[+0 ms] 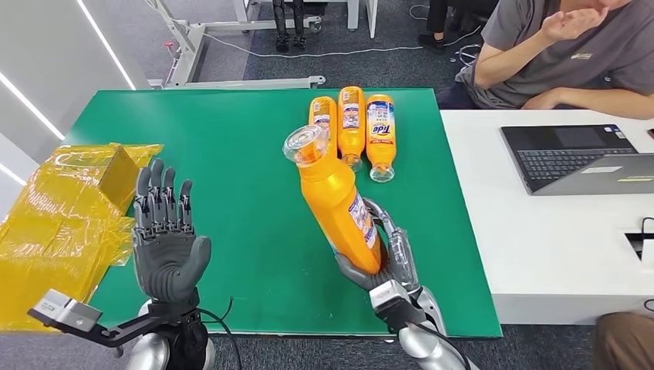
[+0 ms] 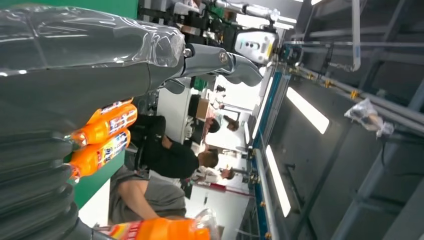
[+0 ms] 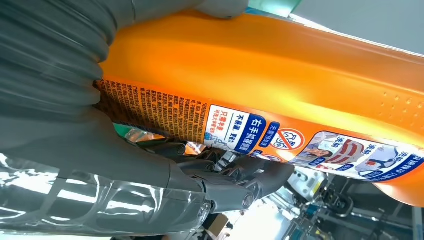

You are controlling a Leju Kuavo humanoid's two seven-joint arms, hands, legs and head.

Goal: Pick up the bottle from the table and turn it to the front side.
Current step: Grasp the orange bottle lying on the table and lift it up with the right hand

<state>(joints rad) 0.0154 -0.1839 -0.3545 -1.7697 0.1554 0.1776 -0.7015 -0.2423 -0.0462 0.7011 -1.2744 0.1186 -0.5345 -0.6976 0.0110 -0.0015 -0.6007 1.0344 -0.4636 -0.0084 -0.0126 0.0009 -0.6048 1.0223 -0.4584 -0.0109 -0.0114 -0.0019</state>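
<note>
My right hand (image 1: 389, 258) grips an orange detergent bottle (image 1: 335, 200) by its lower body, lifted off the green table (image 1: 231, 154) and tilted with its clear cap toward the far left. The right wrist view shows the bottle (image 3: 280, 85) close up, its back label with small print facing the camera and my right hand's fingers (image 3: 235, 175) wrapped under it. My left hand (image 1: 166, 231) is raised over the table's near left, palm up, fingers spread, holding nothing. In the left wrist view the held bottle (image 2: 160, 230) shows at the edge.
Three more orange bottles (image 1: 352, 127) lie side by side at the table's far side; all three of them (image 2: 102, 137) show in the left wrist view. Yellow plastic bags (image 1: 62, 216) cover the table's left end. A person (image 1: 571, 54) sits at a white desk with a laptop on the right.
</note>
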